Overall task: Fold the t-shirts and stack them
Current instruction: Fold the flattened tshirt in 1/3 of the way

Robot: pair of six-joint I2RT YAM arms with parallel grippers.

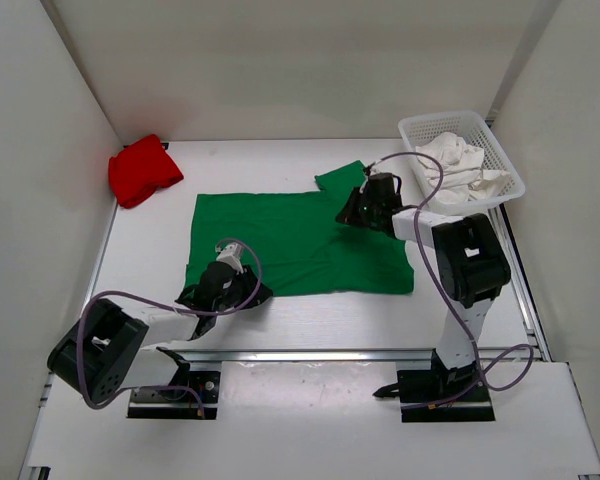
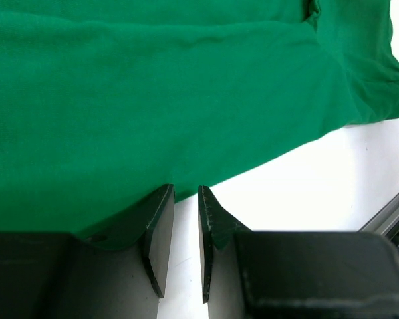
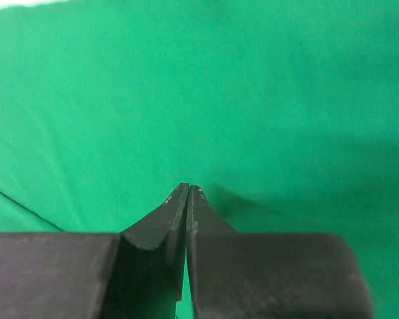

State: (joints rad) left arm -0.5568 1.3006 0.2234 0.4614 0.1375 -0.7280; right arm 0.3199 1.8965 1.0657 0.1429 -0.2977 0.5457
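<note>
Green t-shirt [image 1: 300, 240] lies beneath closed right gripper [image 3: 188, 188]; left gripper [image 2: 186, 189], barely parted, meets its hem.

I'm running this from afar in a robotics lab cell: plain white panel walls [image 1: 280, 60] box in a white tabletop [image 1: 310, 318] edged by an aluminium rail [image 1: 310, 354]. Two robot arms [image 1: 460, 262], bolted to black base plates [image 1: 170, 402], trail greyish-purple cables [image 1: 140, 297].

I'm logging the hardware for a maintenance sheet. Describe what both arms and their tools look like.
The left arm and right arm have white links, bulky black joints and black base plates. A greyish-purple cable loops along each. The left tool and right tool have matte black, wedge-shaped fingers tapering to thin tips. No markings show.
</note>
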